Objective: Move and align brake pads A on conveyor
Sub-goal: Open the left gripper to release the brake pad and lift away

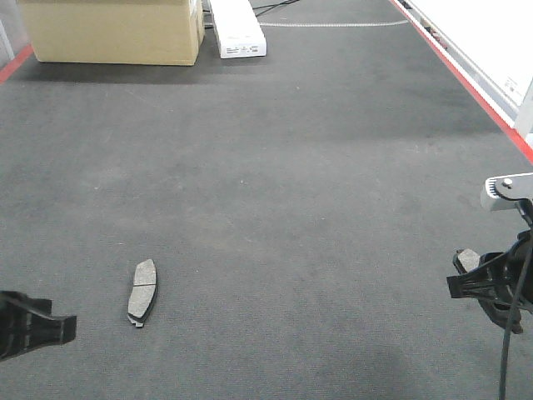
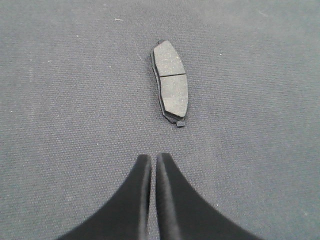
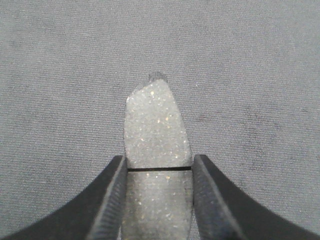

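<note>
The left claw [image 2: 150, 159] and right claw [image 3: 159, 162] are matte black, curved and tapering; the right has a grey bracket [image 1: 510, 190] and a black cable [image 1: 510, 333].

Cardboard box [image 1: 112, 31] at far left, white oblong box [image 1: 237, 29] just beside it, black cables [image 1: 275, 7] behind

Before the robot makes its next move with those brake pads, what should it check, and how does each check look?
1. Right fingers grip the held pad on both sides: ok.
2. Left fingers closed, holding nothing: ok.
3. Lying pad flat on the conveyor, grey face up: ok.
4. Left fingers apart from the lying pad: ok.
5. Held pad lifted off the conveyor: ok.
6. Cardboard box far from both pads: ok.
</note>
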Available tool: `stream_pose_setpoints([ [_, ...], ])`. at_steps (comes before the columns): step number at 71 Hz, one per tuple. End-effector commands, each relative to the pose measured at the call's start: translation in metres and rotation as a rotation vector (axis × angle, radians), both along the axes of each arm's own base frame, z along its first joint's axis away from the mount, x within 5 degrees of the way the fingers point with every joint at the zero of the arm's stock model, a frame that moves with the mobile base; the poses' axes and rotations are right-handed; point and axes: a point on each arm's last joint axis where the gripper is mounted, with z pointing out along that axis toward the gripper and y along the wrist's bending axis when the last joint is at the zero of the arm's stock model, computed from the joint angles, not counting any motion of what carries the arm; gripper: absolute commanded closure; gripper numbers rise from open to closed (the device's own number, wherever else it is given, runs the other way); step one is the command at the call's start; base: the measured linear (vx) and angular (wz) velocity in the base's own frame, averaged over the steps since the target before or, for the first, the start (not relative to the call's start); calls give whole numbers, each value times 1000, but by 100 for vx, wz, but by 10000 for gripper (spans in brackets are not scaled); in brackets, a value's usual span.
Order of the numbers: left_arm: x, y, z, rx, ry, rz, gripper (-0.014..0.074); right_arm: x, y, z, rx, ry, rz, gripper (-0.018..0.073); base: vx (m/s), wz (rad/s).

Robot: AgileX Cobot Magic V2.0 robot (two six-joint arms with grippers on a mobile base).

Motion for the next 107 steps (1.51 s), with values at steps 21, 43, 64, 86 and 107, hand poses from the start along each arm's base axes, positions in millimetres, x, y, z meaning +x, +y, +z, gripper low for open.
stream_pose_setpoints([
  [21,1,-1,14,-38,-84,-5,604,4,0,18,2,-113,13,487,0,0],
  [43,1,-1,14,-38,-84,-5,604,4,0,18,2,-113,13,487,0,0],
  [64,1,-1,14,-38,-84,-5,602,4,1,18,3,-118,13,487,0,0],
  [86,1,-1,14,-38,-84,-5,602,11,6,21,83,-177,-3,487,0,0],
  [107,1,-1,14,-38,-84,-5,602,61,23,18,200,-121,23,481,0,0],
])
